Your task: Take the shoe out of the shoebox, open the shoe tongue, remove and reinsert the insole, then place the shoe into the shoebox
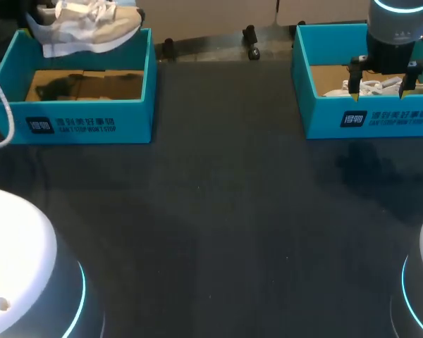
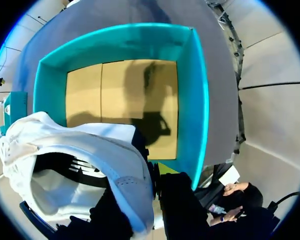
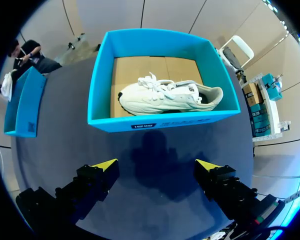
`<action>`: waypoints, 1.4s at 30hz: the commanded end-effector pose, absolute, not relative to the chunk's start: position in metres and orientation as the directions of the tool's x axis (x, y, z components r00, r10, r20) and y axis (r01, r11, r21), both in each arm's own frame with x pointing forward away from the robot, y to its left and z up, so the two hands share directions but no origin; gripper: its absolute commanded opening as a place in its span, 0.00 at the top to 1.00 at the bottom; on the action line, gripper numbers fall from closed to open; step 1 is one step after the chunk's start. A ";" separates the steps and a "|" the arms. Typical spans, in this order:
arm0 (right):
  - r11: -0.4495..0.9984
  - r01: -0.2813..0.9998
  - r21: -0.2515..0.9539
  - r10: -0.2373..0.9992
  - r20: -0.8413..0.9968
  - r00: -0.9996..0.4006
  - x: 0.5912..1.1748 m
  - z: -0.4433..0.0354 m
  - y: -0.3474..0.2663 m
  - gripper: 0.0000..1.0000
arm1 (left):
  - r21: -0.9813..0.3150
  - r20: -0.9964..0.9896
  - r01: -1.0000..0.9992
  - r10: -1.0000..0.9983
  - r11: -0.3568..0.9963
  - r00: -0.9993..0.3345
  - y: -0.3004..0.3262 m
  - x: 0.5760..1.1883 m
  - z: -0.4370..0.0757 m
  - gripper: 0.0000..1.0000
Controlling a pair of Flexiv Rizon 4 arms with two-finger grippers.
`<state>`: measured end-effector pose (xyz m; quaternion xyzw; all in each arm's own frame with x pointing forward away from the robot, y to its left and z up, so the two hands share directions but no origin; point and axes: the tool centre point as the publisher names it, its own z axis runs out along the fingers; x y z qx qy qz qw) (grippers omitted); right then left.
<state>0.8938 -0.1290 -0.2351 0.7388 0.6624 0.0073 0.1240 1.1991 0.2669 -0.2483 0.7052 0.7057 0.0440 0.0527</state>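
My left hand [image 2: 152, 196] pinching collar of white-and-beige lace-up sneaker [image 1: 84, 24] [image 2: 90, 145], fingertips hidden behind it. Sneaker aloft over far rim of left teal cardboard shoebox [image 1: 92, 123] [image 2: 192, 100], brown floor showing below. Dark counter [image 1: 218, 211] between boxes. Right teal cardboard shoebox [image 1: 366, 116] [image 3: 160, 122] holds second white sneaker [image 1: 370, 86] [image 3: 170, 95], toe toward left box. My right hand [image 1: 379, 93] [image 3: 156, 165] spread wide, hovering near this box's front wall, touching nothing.
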 end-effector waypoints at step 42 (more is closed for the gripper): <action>-0.091 0.977 0.195 0.981 -0.152 0.122 0.893 -0.236 -0.129 0.00 | 0.204 0.050 0.979 0.999 0.010 -0.021 0.255 1.117 -0.176 1.00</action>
